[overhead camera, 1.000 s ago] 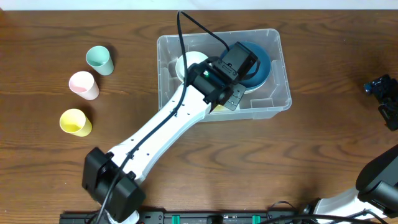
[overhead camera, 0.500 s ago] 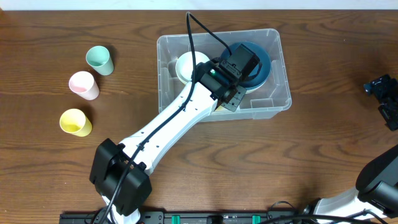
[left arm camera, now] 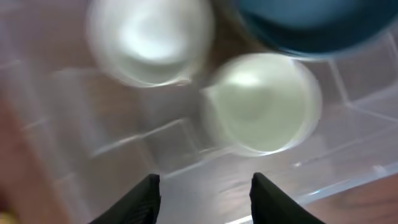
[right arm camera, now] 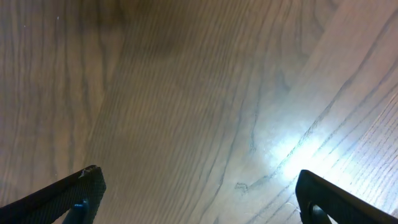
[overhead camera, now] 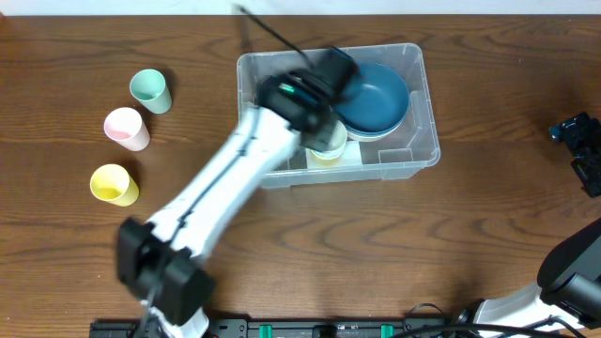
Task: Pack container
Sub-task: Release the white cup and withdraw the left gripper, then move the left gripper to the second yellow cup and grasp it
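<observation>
The clear plastic container point(overhead camera: 428, 122) stands at the back middle of the table. Inside it are a blue bowl point(overhead camera: 377, 99) on the right and a pale yellow-green bowl point(overhead camera: 328, 152) at the front. My left gripper point(overhead camera: 324, 77) is blurred above the container's left half. In the left wrist view the left gripper point(left arm camera: 205, 186) is open and empty above the container floor point(left arm camera: 124, 143). That view shows a white bowl point(left arm camera: 152, 40), the pale bowl point(left arm camera: 261, 102) and the blue bowl point(left arm camera: 311, 25). My right gripper point(right arm camera: 199, 193) is open over bare wood at the far right point(overhead camera: 582, 141).
Three small cups stand on the table to the left of the container: teal point(overhead camera: 150, 90), pink point(overhead camera: 127, 129) and yellow point(overhead camera: 114, 185). The left arm stretches from the front left of the table up to the container.
My left arm has swung to the left over the container, away from the blue bowl. The pale bowl it covered now shows at the container's front. The right arm has not moved.
</observation>
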Action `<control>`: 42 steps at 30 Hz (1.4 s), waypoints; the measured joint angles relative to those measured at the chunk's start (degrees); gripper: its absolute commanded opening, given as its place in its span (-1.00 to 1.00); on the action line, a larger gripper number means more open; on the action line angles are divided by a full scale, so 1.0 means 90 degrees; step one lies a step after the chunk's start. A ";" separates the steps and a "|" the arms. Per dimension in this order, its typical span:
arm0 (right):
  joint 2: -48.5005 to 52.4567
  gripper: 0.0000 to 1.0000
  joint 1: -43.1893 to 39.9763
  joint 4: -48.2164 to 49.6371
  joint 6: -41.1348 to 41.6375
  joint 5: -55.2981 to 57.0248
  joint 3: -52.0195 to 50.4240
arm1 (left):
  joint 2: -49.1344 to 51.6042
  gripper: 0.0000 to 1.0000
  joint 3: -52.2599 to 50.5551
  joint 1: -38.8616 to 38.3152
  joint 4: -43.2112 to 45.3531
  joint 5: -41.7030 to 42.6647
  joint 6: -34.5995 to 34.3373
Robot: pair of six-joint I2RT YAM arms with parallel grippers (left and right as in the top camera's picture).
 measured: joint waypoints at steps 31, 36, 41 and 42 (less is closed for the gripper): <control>0.0000 0.98 0.0000 -0.0002 0.0000 0.0000 0.0000 | -0.1290 -0.03 -0.2545 0.5576 0.0221 -0.0083 -0.0826; 0.0000 0.98 0.0000 0.0000 0.0000 0.0000 0.0000 | -0.1290 -0.03 -0.3009 0.5581 0.0784 -0.0080 -0.0826; 0.0000 0.98 0.0000 0.0000 0.0000 0.0000 0.0000 | -0.1256 -0.03 -0.3332 0.5581 0.1277 -0.0083 -0.0826; 0.0000 0.99 0.0000 -0.0002 0.0000 0.0000 0.0000 | -0.1236 -0.03 -0.3376 0.5581 0.1365 -0.0083 -0.0826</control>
